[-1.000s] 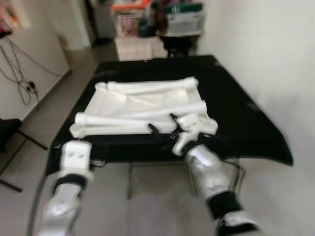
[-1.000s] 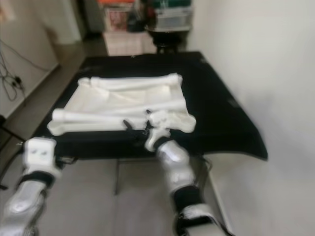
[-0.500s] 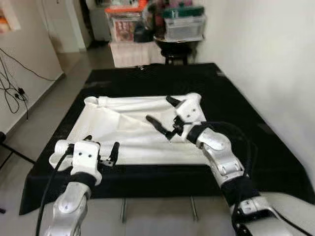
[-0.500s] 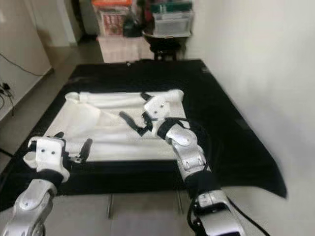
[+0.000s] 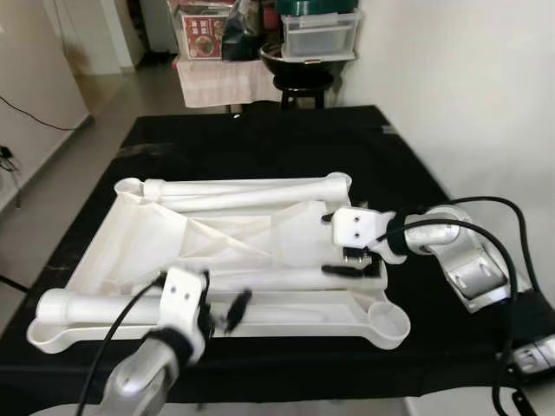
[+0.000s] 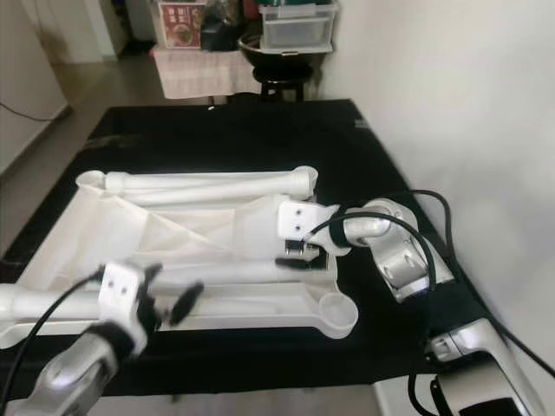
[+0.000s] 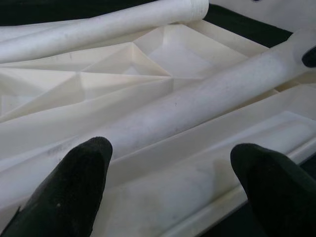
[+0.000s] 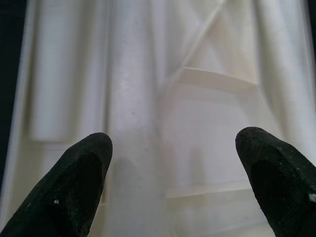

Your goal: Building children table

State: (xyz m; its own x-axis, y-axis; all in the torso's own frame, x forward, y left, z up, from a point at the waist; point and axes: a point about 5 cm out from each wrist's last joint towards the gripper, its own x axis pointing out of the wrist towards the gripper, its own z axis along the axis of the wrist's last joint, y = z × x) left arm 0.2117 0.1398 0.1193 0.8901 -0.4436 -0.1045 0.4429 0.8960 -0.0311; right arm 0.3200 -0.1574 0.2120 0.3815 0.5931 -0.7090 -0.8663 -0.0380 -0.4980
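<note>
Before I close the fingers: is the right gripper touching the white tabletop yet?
Cannot tell. Right wrist view shows the right gripper open over the white tabletop, contact unclear.

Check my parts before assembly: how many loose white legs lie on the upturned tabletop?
4 clearly: two far legs along the back edge; two near legs along the front, one with its end by the right gripper. Others may be hidden.

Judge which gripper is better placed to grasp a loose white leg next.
Left, likely. The left gripper is open right over a near leg on the tabletop. The right gripper, also open, sits over the tabletop's right end.
</note>
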